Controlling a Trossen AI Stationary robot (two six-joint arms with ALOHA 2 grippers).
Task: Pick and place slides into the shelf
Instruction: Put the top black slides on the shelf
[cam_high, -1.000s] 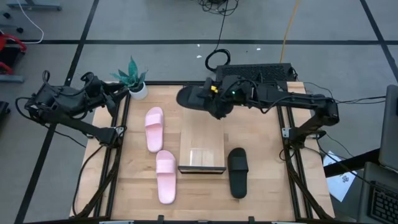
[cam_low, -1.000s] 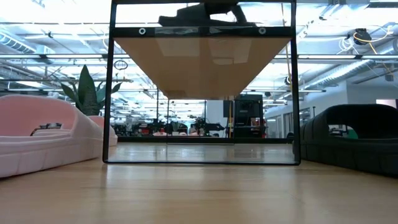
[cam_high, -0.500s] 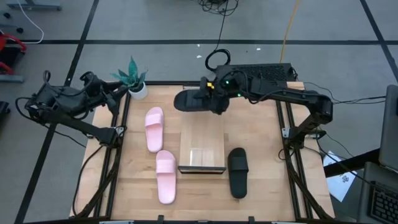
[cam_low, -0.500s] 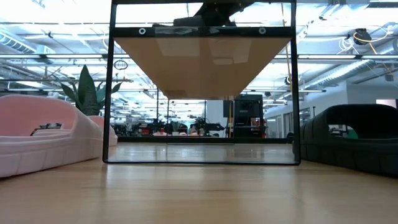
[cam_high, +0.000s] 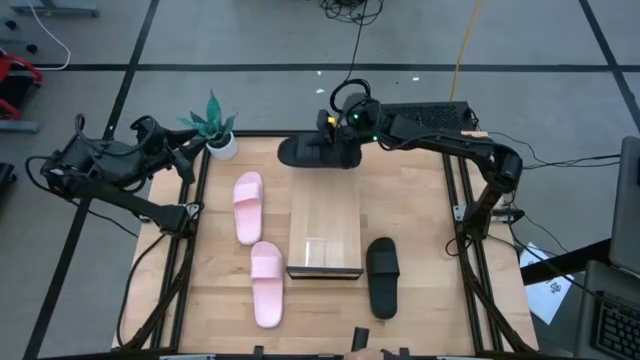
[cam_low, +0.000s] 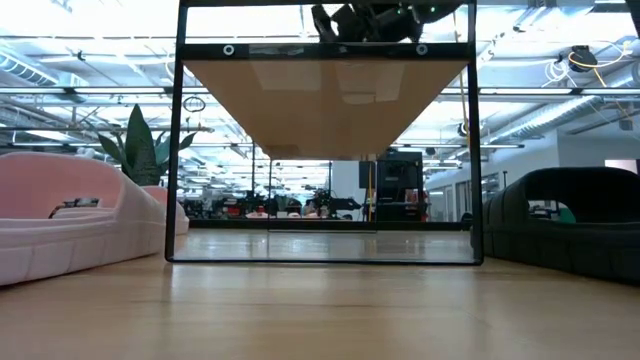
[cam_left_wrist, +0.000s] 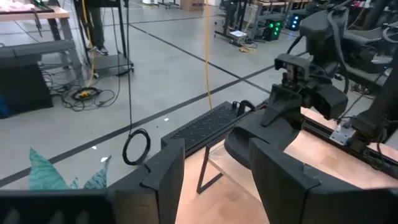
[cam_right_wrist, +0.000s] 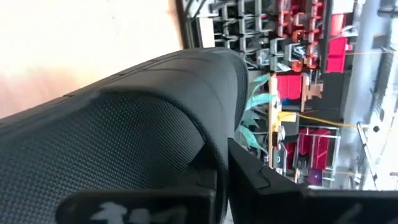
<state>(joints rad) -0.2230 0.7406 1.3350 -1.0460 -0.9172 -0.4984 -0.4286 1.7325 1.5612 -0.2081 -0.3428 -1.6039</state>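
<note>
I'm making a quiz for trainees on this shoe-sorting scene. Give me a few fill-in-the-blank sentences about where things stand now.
The right tool is shut on a ___ sandal.
Left of the shelf lie two ___ sandals.
The second black sandal lies on the table to the ___ of the shelf.
The left tool waits open near the ___.

Missing words: black; pink; right; plant
</note>
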